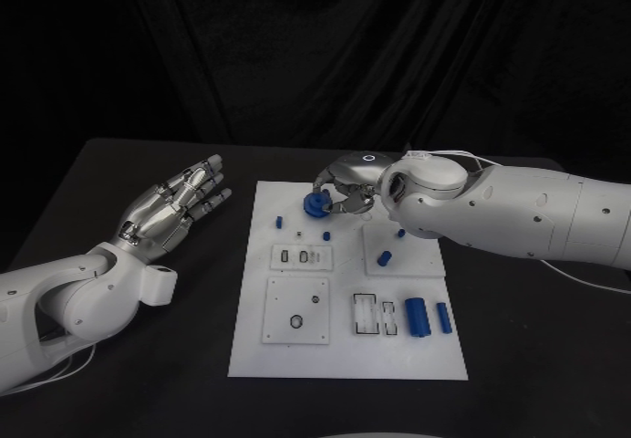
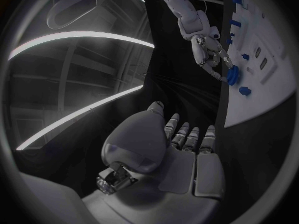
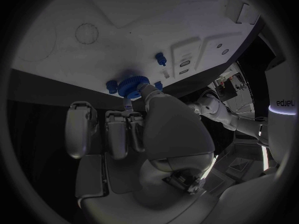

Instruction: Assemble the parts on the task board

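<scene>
Right hand [image 1: 353,192] fingers are closed on a blue gear [image 1: 315,204] at the task board's [image 1: 345,360] twelve o'clock edge, most parts being left loose.

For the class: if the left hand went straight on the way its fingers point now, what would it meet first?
Probably nothing. The left hand lies open beside the task board, fingers pointing up the bare black table, alongside the board's left edge. The way looks free, though height is unclear.

A black table [image 1: 131,182] stands before a dark curtain [image 1: 315,64].
</scene>
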### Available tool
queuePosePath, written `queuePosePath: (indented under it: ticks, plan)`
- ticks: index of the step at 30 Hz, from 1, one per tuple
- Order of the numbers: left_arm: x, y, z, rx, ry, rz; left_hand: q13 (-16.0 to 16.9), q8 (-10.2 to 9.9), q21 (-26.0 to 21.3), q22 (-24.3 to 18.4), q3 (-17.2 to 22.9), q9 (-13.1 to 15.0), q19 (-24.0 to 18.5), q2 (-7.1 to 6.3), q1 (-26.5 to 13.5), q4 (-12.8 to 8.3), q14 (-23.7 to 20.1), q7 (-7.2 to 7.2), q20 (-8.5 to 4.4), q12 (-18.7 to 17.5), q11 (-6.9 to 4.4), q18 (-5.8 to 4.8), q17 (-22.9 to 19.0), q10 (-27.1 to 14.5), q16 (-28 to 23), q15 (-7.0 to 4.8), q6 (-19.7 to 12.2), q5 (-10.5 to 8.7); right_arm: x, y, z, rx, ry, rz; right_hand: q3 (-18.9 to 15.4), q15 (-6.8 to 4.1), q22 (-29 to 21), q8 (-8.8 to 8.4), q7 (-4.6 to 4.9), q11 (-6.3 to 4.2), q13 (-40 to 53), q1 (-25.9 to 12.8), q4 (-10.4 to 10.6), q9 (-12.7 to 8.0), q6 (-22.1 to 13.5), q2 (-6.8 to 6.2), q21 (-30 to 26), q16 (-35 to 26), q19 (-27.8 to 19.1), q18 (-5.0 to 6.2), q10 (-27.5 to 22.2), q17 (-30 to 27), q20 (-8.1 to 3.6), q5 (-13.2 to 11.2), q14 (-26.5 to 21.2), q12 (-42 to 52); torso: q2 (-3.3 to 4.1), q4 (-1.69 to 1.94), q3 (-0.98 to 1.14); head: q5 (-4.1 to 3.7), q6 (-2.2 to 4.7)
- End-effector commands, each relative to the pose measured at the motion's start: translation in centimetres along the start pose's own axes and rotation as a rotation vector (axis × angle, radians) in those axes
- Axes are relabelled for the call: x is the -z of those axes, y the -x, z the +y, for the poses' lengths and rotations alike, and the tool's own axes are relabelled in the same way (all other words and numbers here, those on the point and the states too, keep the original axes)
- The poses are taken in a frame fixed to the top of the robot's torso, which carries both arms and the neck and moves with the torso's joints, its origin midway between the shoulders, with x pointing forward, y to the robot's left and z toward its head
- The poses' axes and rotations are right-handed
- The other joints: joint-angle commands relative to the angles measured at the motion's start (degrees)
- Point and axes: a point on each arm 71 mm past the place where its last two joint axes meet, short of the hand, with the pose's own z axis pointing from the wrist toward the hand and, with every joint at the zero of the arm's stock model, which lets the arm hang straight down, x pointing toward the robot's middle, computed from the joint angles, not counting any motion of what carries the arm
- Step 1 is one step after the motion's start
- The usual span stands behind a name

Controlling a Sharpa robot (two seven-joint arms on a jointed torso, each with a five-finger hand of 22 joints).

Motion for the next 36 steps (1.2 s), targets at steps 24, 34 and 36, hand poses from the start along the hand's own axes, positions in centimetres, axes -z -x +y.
queuePosePath:
  ticks: [24,34,36]
  plan:
    - [-0.05,-0.12,-0.05,0.005,-0.018,0.017,-0.1,-0.2,0.2,0.1,0.4,0.0,-0.1,-0.12,0.0,-0.2,0.1,0.77,0.52,-0.4,-0.4,0.32,0.0,-0.3,-0.3,0.51,-0.2,0.47,0.96,-1.6,-0.78,-0.006,-0.019,0.05,0.4,0.4,11.4,-2.34,0.02,0.18,15.1,-0.5,0.0,-1.6,-1.5,-1.03,-0.8,0.2,-0.8,0.53,6.1,15.1,0.08,-2.3,6.0,0.1,0.0,-0.04,0.01,0.01,0.16]
    - [-0.09,-0.06,0.02,0.004,-0.015,0.017,-0.1,-0.2,0.2,0.1,0.4,0.0,0.0,-0.12,0.0,-0.2,0.1,0.79,0.53,-0.4,-0.42,0.31,0.0,-0.3,-0.3,0.51,-0.3,0.47,1.05,-1.86,-0.91,-0.008,-0.023,0.061,0.0,0.44,11.1,-4.08,-0.17,0.17,15.1,-0.7,0.0,-3.0,-3.2,-0.86,-1.9,0.2,-1.6,0.8,6.1,15.1,0.14,-4.7,6.0,0.1,0.02,0.02,0.0,0.01,0.13]
    - [-0.1,-0.05,0.03,0.004,-0.014,0.017,-0.1,-0.2,0.2,0.1,0.4,0.0,0.0,-0.12,0.0,-0.2,0.1,0.79,0.53,-0.4,-0.42,0.31,0.0,-0.3,-0.3,0.51,-0.3,0.47,1.08,-1.88,-0.92,-0.008,-0.022,0.061,-0.1,0.42,11.1,-3.9,-0.16,0.16,15.1,-0.8,0.1,-3.1,-2.5,-0.66,-1.8,0.2,-1.5,0.76,6.1,15.1,0.13,-5.0,6.0,0.1,0.01,0.01,0.0,0.04,0.12]
